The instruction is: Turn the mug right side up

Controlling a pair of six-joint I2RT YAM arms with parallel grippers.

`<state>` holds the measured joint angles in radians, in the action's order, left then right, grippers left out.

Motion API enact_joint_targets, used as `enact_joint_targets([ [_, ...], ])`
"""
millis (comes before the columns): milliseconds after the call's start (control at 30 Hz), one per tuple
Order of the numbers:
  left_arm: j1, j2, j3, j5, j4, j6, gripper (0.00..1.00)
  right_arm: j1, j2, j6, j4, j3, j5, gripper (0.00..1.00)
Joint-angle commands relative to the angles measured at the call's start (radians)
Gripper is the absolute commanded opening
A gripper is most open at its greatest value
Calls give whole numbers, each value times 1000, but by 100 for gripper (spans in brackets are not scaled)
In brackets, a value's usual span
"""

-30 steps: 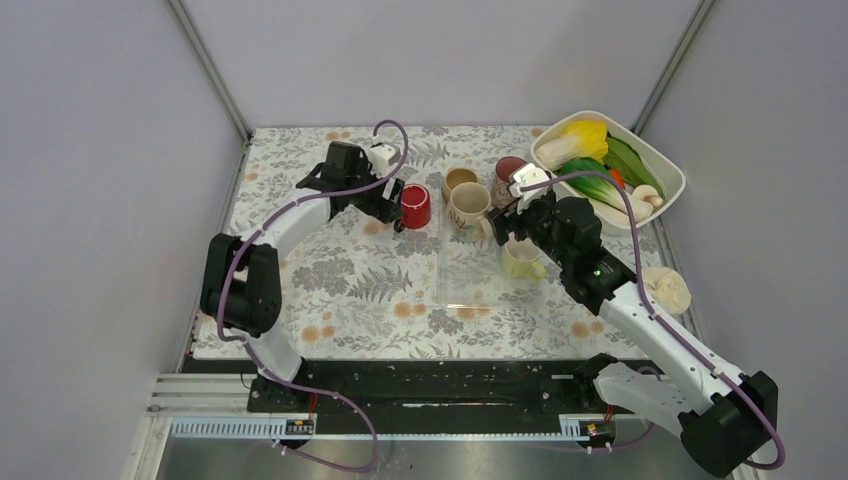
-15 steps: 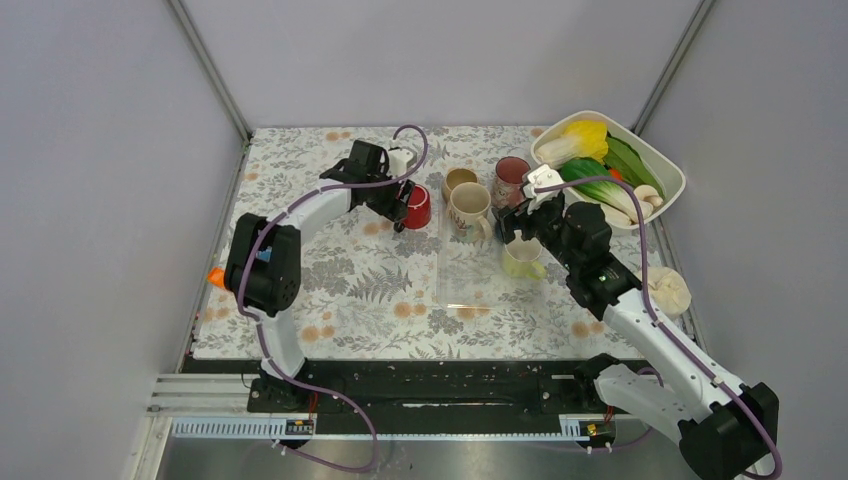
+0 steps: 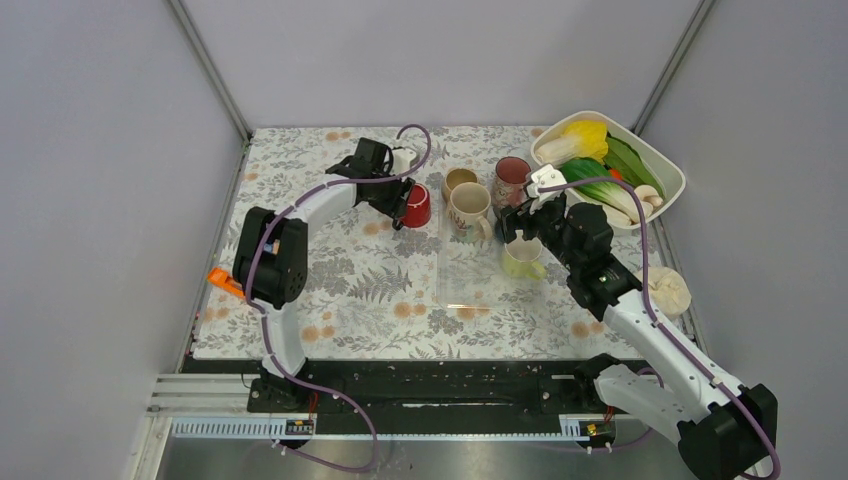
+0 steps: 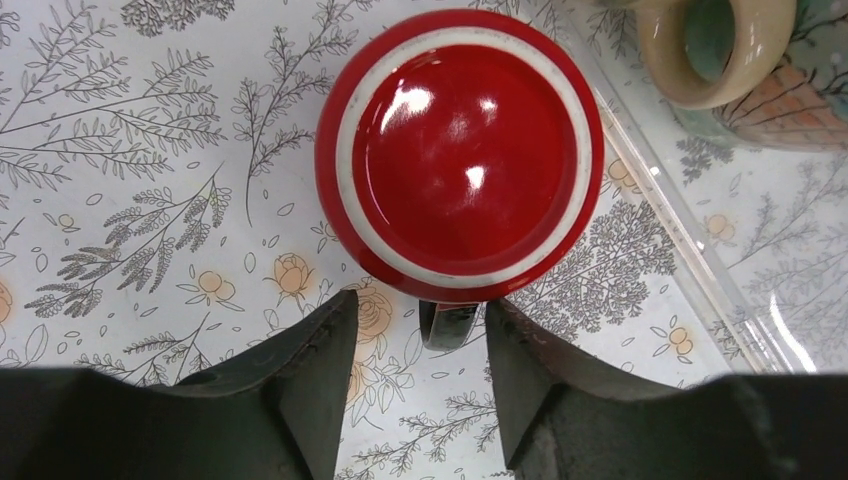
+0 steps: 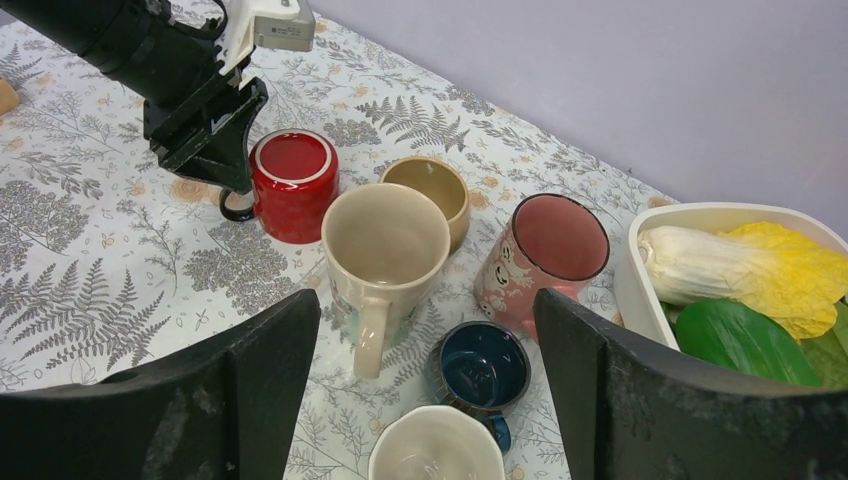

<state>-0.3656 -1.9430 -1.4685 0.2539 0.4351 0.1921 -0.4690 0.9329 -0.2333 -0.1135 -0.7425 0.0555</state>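
Floral tablecloth (image 3: pixel 350 280) covers the work surface you are looking at. The red mug (image 4: pixel 460 150) stands upside down on it, far from the arm bases (glossy base up, ringed in white). Its handle (image 4: pixel 447 325) points toward your left gripper (image 4: pixel 420 305). That gripper's jaws stand apart, one finger on each side of the handle. You can see cloth between the handle and one finger; whether the other finger touches the handle cannot be told. Nothing is clamped.

Just beside the red mug, on the right arm's side, stand a tan cup (image 5: pixel 425 188) and a cream mug (image 5: pixel 385 240), mouths up. Farther that way stand a pink mug (image 5: pixel 548 245), a dark blue cup (image 5: pixel 483 365) and a pale yellow mug (image 5: pixel 435 455). Your right gripper (image 5: pixel 422 300) hovers above these, jaws wide and empty. Farthest from the red mug sits a white tub (image 3: pixel 676 172) of vegetables.
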Motion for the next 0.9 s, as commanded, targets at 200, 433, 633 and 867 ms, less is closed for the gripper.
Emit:
enact_joint_targets([
  [200,-11,-35,-55,-14,13,-1,53,14,-13,16,-60,5,16,87],
  [433,-16,-60,-92,-7,36,-6,46,20,-16,25,-60,8,20,87],
  [633,-21,-76,-110,-12,50,-8,40,25,-18,31,-60,8,23,87],
  [867,-22,-84,-120,-23,57,-14,39,30,-21,38,-58,8,27,87],
])
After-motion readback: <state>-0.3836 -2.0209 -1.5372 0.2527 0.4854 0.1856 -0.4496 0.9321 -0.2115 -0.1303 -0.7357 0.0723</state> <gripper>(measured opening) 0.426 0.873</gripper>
